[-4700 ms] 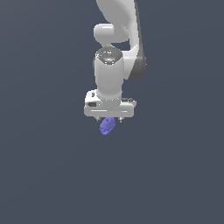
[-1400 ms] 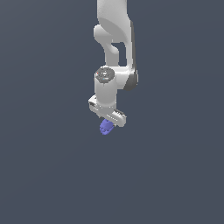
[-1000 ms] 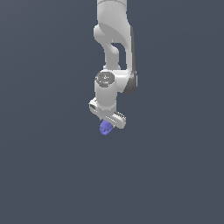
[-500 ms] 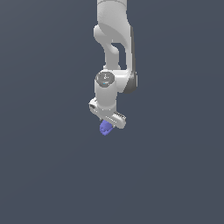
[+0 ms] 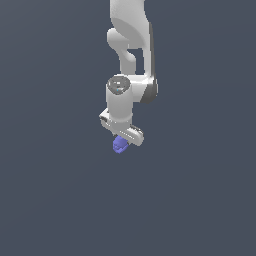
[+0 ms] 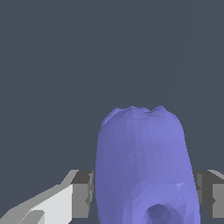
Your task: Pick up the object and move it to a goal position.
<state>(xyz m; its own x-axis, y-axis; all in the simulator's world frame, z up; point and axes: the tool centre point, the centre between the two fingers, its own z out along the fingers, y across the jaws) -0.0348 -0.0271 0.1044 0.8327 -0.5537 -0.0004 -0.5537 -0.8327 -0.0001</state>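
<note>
The object (image 5: 119,145) is a small periwinkle-blue lumpy oval piece, hanging just under my white gripper (image 5: 121,142) in the middle of the exterior view, held above the flat grey floor. In the wrist view the object (image 6: 144,166) fills the space between the two fingers (image 6: 83,194), which press on both its sides; a small hole shows near its base. The gripper is shut on it. The white arm rises from the hand to the exterior view's top edge.
A plain dark grey surface (image 5: 200,200) lies all around. No goal marker shows in either view.
Since 4.7 s ago the hand has turned about its axis, shifted slightly and taken hold of the object. Over the last second the hand rose slightly with the object.
</note>
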